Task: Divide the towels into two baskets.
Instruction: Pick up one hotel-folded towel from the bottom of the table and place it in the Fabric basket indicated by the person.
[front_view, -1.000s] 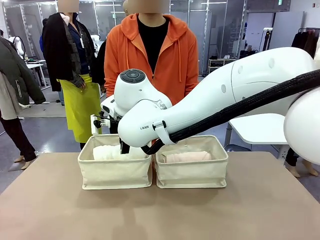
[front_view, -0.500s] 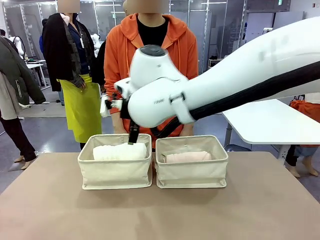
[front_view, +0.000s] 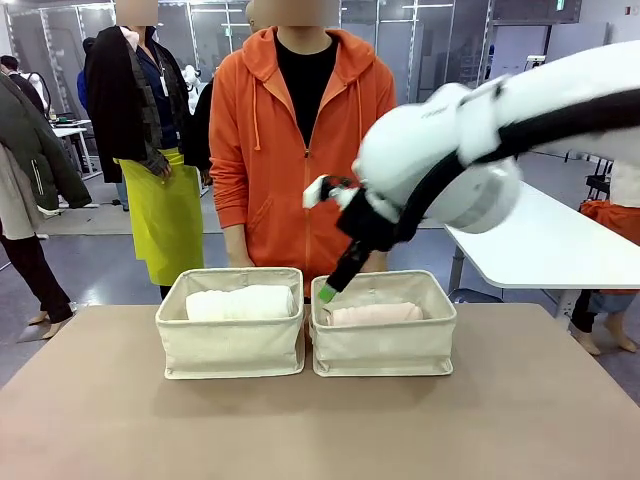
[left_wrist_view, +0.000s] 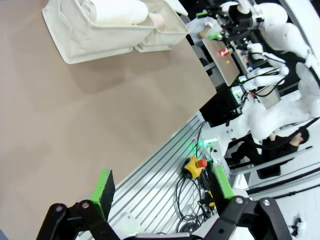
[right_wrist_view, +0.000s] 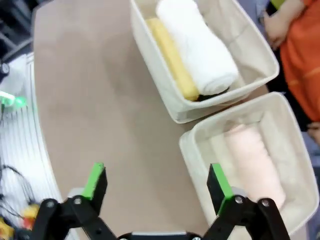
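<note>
Two beige baskets stand side by side at the table's far edge. The left basket (front_view: 230, 345) holds a white towel (front_view: 240, 303); in the right wrist view that white towel (right_wrist_view: 197, 45) lies beside a pale yellow towel (right_wrist_view: 172, 55), with a dark sliver under them. The right basket (front_view: 385, 348) holds a pale pink towel (front_view: 375, 314) (right_wrist_view: 252, 165). My right gripper (front_view: 328, 288) (right_wrist_view: 156, 184) hangs open and empty near the right basket. My left gripper (left_wrist_view: 162, 185) is open and empty over the table's near edge, far from the baskets (left_wrist_view: 85, 35).
A person in an orange hoodie (front_view: 300, 150) stands right behind the baskets, one hand (right_wrist_view: 272, 20) near the left basket's far rim. The brown table (front_view: 320, 430) is bare in front of the baskets. Cables and a yellow stop button (left_wrist_view: 192, 167) lie beyond the table edge.
My right arm has risen out of the left basket and swung to the right, empty. The white towel stays in the left basket.
</note>
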